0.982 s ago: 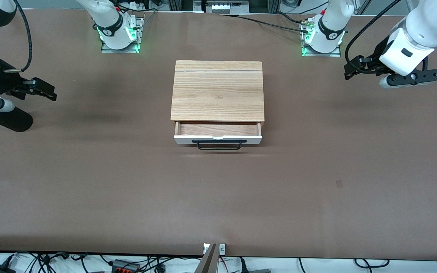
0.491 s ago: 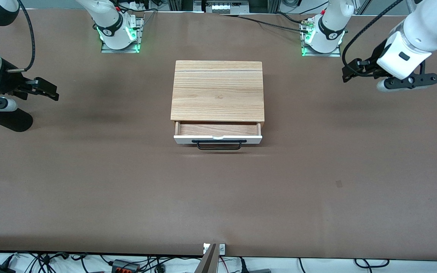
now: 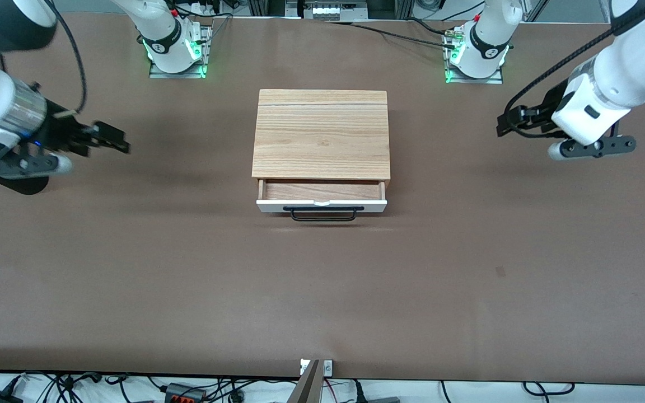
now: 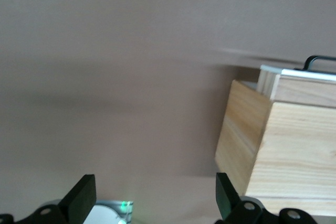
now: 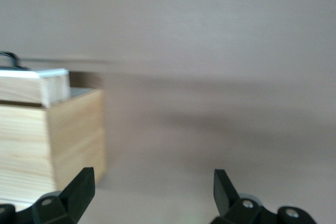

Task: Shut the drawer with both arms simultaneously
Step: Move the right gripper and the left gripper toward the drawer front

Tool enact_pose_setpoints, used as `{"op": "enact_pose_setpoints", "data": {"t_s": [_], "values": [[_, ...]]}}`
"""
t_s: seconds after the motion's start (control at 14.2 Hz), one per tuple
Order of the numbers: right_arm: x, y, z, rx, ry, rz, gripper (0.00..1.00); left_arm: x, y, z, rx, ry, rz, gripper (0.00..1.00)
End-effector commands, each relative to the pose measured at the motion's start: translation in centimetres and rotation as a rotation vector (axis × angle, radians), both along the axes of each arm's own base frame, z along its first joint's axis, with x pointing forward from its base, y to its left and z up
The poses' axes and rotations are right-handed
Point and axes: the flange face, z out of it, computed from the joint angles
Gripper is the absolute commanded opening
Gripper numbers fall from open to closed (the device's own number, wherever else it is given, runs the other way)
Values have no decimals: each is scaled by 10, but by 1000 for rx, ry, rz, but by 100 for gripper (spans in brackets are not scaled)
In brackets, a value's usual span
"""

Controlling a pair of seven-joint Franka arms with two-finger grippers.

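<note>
Both grippers hang with fingers spread wide, holding nothing: left gripper (image 3: pixel 506 124) over the table (image 3: pixel 188 280) toward its end, right gripper (image 3: pixel 111 139) mirroring it, likely so both reach the half-open drawer (image 3: pixel 321 198) of the central cabinet (image 3: pixel 321 134) together

Your two arms (image 3: pixel 630 61) were white with black joints and trailing black cables. The right one wore a silver band above its black gripper (image 3: pixel 111 137); green lights glowed at both bases (image 3: pixel 177 56).
</note>
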Motion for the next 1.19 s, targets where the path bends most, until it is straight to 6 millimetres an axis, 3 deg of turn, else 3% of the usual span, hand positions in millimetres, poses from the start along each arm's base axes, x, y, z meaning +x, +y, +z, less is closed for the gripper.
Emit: {"op": "enact_pose_setpoints", "data": {"t_s": [0.0,0.14,0.28,0.56,0.77,0.98,1.12], "values": [[20,41,-36,57,-1,6,100,29,-36,-40,-39,6,-49,100],[29,99,-61,137,-45,31,100,42,-64,-76,-72,17,-63,100],[35,144,-84,170,-108,45,100,47,-100,-107,-88,30,-89,100],[46,212,-141,255,-232,-3,100,85,-125,-141,-112,-4,-103,100],[55,222,-181,275,-270,-66,100,105,-140,-172,-137,-94,-90,100],[46,244,-201,268,-274,-45,100,121,-144,-201,-151,-164,-73,100],[45,242,-204,263,-266,-37,100,119,-160,-215,-153,-180,-86,100]]}}
